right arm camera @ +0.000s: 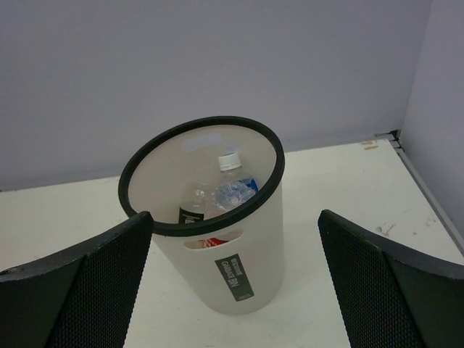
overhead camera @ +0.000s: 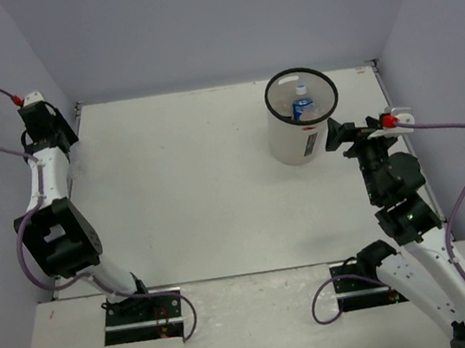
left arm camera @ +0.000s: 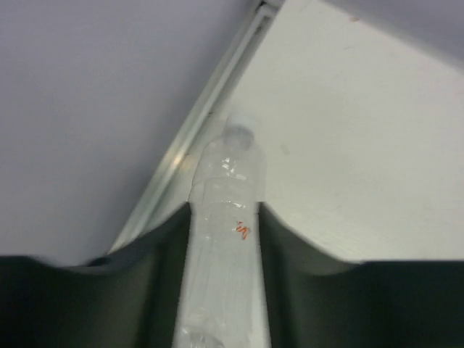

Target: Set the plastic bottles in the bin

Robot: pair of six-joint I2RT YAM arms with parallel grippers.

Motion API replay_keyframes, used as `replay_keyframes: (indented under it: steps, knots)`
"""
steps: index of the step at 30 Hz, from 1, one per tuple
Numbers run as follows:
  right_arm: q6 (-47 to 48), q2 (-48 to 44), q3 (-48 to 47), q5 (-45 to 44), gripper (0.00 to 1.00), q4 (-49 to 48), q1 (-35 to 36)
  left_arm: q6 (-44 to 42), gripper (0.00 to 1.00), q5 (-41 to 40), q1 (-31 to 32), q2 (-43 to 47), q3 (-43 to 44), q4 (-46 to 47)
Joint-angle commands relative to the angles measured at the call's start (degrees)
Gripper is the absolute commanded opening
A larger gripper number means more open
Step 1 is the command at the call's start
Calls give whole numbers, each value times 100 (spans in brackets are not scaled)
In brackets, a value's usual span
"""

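Note:
A plain clear bottle with a white cap lies on the table by the far left wall rail. My left gripper is part-closed above the bottle, not touching it; in the top view this gripper is in the far left corner and hides the bottle. The white bin with a black rim stands at the far right. Inside it lie a blue-labelled bottle, a black-labelled one and a red-labelled one, seen through the handle slot. My right gripper stands wide open, just short of the bin, holding nothing.
A metal rail runs along the foot of the left wall next to the clear bottle. Purple-grey walls close the table on three sides. The right arm stands close to the right wall.

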State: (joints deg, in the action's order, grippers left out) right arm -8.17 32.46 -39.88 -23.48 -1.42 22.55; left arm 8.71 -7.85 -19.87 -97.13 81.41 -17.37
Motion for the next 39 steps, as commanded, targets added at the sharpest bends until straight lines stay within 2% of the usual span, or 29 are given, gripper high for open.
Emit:
replay_keyframes:
  steps: [1,4,6,9,14,15,18,19,24,28,33,39]
  knots:
    - [-116,-55,28,6,99,-217,-5,361,0,750,369,419,170,371]
    - [-141,-112,7,51,99,-176,-5,425,0,750,751,722,159,431]
    - [-141,-173,9,98,99,-146,-5,531,0,1051,898,837,113,472]
    - [-146,-245,11,125,99,-100,-5,663,0,1166,949,1087,7,555]
    - [-169,-301,33,151,99,-106,-5,408,0,833,950,1100,-2,435]
    - [-175,-296,34,155,99,-114,-5,347,6,849,950,1040,8,375]
    - [-176,-233,33,177,99,-130,-5,341,97,1098,950,830,43,144]
    - [-168,-207,25,185,99,-130,-5,374,100,1206,950,819,-6,138]
    - [-199,-68,-33,287,99,-85,-5,1325,100,1310,1054,1146,-748,51]
    - [-223,-82,-40,362,99,-57,-5,1505,100,793,1500,1143,-1252,-9]
    - [-226,-172,-5,353,99,-52,-5,1435,100,307,1990,403,-1031,-386]
    - [-214,-127,-5,322,99,-58,-5,1545,100,276,2758,-232,-788,62]
